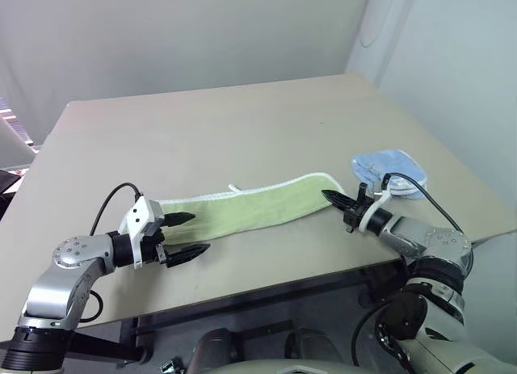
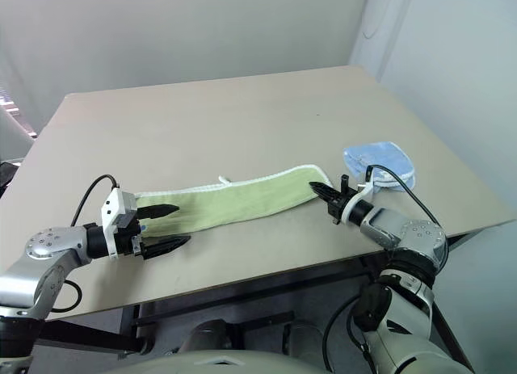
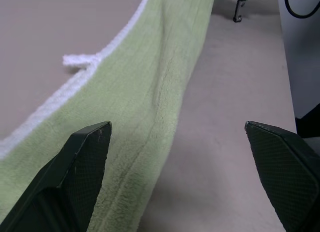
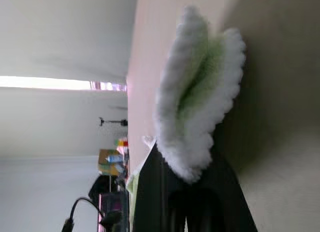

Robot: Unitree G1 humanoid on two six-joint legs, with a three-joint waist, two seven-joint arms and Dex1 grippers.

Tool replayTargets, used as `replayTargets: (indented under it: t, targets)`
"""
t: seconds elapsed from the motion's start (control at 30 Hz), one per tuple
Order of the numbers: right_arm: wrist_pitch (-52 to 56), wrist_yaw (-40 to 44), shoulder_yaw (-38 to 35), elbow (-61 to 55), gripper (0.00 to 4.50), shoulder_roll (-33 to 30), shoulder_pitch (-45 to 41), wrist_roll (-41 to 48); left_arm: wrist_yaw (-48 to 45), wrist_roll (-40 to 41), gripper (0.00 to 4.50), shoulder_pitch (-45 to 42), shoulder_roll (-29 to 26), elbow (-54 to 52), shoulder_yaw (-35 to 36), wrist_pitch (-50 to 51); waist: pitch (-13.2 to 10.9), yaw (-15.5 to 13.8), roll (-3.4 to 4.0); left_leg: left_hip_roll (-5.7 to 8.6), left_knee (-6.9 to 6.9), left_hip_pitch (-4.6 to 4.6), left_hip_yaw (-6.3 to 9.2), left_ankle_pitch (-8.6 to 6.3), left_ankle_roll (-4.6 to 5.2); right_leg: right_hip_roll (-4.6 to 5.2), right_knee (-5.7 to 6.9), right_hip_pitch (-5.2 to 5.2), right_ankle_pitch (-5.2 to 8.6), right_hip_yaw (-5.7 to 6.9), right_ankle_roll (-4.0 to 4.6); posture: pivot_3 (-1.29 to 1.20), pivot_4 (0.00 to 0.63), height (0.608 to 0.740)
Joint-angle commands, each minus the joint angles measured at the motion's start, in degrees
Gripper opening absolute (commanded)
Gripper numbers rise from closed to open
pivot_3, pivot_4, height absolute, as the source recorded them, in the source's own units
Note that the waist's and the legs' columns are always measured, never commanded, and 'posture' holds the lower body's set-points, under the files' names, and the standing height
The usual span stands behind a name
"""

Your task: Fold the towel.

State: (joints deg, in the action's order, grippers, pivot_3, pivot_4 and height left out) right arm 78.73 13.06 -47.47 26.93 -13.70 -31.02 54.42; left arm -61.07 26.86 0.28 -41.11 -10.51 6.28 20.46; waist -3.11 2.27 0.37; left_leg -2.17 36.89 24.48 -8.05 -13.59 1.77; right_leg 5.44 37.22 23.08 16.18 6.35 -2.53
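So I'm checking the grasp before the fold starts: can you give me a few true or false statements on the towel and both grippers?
1. The right gripper is shut on the towel's end. True.
2. The left gripper is clamped on the towel. False: it is open, one finger over the towel's other end.
3. The towel lies as a long narrow strip. True.
4. The light blue cloth lies on top of the towel. False: it lies apart, near the table's right edge.

Head views overlook the table (image 1: pixel 242 123); wrist views sit close.
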Motion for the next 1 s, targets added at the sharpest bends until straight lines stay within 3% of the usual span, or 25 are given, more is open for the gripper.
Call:
replayTargets:
  t: [0.03,0.2,0.57,0.77,1.0]
  targets:
    - [1.98,-0.96,-2.07,-3.61,0.06,-2.4,2.99,2.53,0.25,0.27,4.5,-0.69,-0.74,-1.75,0.47,0.04,-0.02,-0.34,0.04,0.0,0.0,0.01,-0.02,0.0,0.0,0.03,-0.02,0.0,0.0,0.0,0.0,0.0,0.0,0.724]
    - [4.98,-0.51,-2.41,-7.44,0.06,-5.35,8.11,5.14,0.07,-0.38,4.5,-1.35,-0.6,-0.43,-0.17,-0.33,-0.01,-1.63,0.06,0.01,-0.16,0.05,-0.03,-0.02,0.02,0.04,-0.25,0.04,0.02,0.0,-0.01,0.0,0.0,0.724]
    - [8.55,6.56,-1.94,-8.78,0.06,-20.76,17.09,8.1,-1.54,-1.03,4.5,-2.05,-0.64,2.26,-0.58,-1.76,0.04,-2.93,0.12,0.27,-0.36,0.22,-0.05,-0.25,0.43,0.19,-0.86,-0.04,0.02,0.02,-0.23,0.0,0.0,0.724]
    - [6.27,13.18,4.36,-19.1,0.06,-25.35,17.57,9.21,-2.57,-1.81,4.5,-2.91,-0.47,4.15,-1.19,-2.87,0.03,-1.46,0.2,0.21,-0.35,0.27,-0.09,-0.26,0.5,0.09,-0.86,0.0,-0.03,0.0,-0.32,0.0,0.0,0.724]
    - [3.03,18.91,12.45,-32.84,0.06,-25.91,18.37,10.36,-4.68,-2.85,4.5,-1.49,-0.7,7.37,-0.62,-6.55,0.04,-1.44,0.21,0.16,-0.35,0.25,-0.09,-0.17,0.65,-0.01,-0.76,0.04,-0.12,0.0,-0.49,0.0,0.0,0.724]
